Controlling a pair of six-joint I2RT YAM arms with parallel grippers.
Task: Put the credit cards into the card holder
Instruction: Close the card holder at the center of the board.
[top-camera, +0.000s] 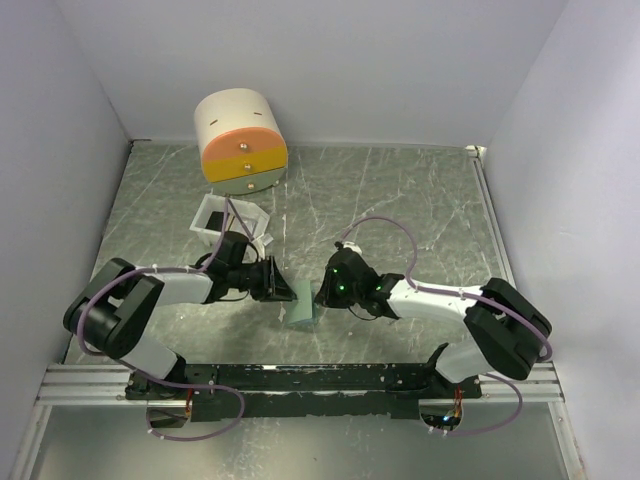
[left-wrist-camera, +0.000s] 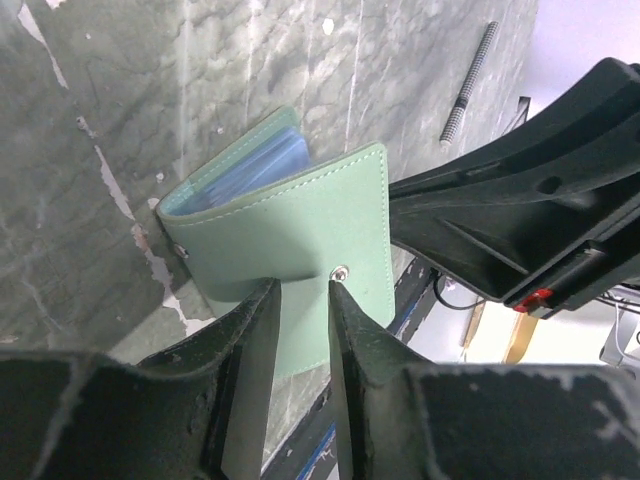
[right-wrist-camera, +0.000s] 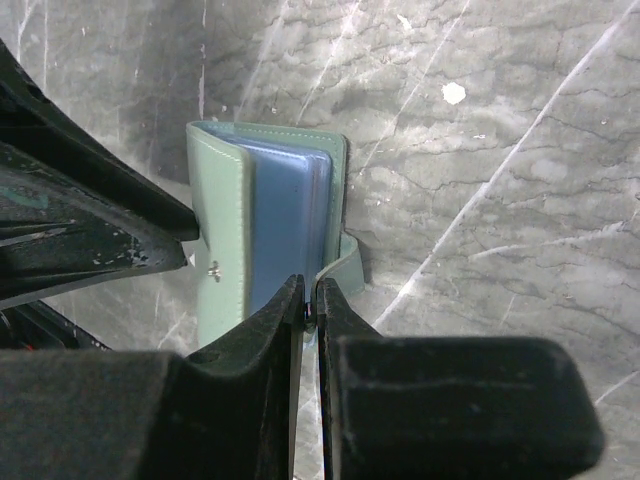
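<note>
The card holder (top-camera: 303, 312), a grey-green folding wallet, stands on edge, partly open, low in the middle of the table (top-camera: 400, 200), between the two grippers. The right gripper (right-wrist-camera: 308, 297) is closed almost completely, pinching one thin green cover of the holder (right-wrist-camera: 225, 230); pale blue sleeves (right-wrist-camera: 285, 220) show beside that cover. The left gripper (left-wrist-camera: 300, 315) comes from the left with its jaws a narrow gap apart. Its fingertips (left-wrist-camera: 262, 300) lie against the other cover (left-wrist-camera: 300, 230), just beside a small metal snap (left-wrist-camera: 341, 271); I cannot tell whether they grasp anything. Further out, to the far left, an open white box (top-camera: 205, 212) sits on the table. Beyond it stands a cream cylinder (top-camera: 238, 120) with orange and yellow drawers.
</note>
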